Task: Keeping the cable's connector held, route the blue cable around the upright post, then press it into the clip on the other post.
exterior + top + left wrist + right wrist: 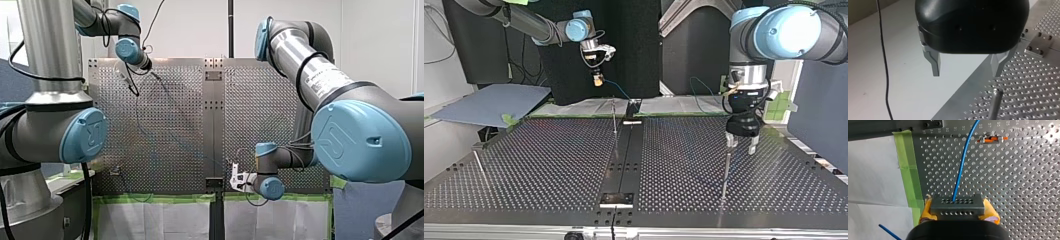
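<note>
**Right hand pinches the connector; left hand spread above a post**

My right hand (pixel 958 210) has its yellow pads (pixel 926 208) pressed against both sides of the grey connector (pixel 957 203), a block with rows of small holes. The blue cable (pixel 961 167) leaves the block's top face and runs ahead over the perforated counter (pixel 1023 182). It passes just beside a small metal and orange fitting (pixel 992 139). A strip of green tape (pixel 906 165) edges the counter, with white paper (pixel 873 170) beyond it. In the top view this hand hangs in the air past the counter's far edge, at the view's left.

My left hand (pixel 966 73) is black, and its metal fingers (pixel 934 62) are spread wide with nothing between them. It hovers just above the rounded top of a thin upright post (pixel 995 102), which stands nearer one finger than the other. The blue cable is well apart from this post.
</note>
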You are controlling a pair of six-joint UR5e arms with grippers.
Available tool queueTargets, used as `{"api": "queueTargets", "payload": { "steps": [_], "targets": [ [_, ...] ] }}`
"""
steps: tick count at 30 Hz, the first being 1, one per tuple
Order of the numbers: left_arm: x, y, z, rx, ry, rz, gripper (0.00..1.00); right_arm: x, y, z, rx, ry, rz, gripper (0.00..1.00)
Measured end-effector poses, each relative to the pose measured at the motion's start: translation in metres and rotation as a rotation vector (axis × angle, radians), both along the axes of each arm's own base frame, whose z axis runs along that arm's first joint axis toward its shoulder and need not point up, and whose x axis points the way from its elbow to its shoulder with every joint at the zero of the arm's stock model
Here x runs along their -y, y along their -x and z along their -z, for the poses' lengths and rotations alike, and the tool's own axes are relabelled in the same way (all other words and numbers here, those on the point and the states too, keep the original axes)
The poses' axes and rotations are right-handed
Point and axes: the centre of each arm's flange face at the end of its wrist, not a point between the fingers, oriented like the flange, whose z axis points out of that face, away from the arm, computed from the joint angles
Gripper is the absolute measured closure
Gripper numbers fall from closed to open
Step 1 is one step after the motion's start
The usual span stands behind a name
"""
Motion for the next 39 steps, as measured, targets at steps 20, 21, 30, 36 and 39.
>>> {"api": "queueTargets", "payload": {
  "steps": [20,21,30,36,39],
  "targets": [
    [-0.006,0.000,-0.029,-0.071,-0.172,0.015,0.01,-0.001,-0.001,0.000,0.001,0.001,-0.002,1.00],
    [-0.006,-0.001,-0.032,-0.073,-0.182,0.016,0.01,-0.001,-0.001,0.000,0.001,0.001,-0.002,1.00],
    [-0.004,-0.010,-0.031,-0.138,-0.258,0.036,0.01,-0.001,-0.001,0.000,0.001,0.002,-0.002,1.00],
    [-0.006,-0.012,-0.021,-0.201,-0.296,0.033,0.01,-0.001,-0.001,0.000,0.001,0.002,-0.002,1.00],
    [-0.006,-0.010,-0.018,-0.226,-0.301,0.035,0.01,-0.001,-0.001,0.000,0.001,0.002,-0.002,1.00]
  ]
}}
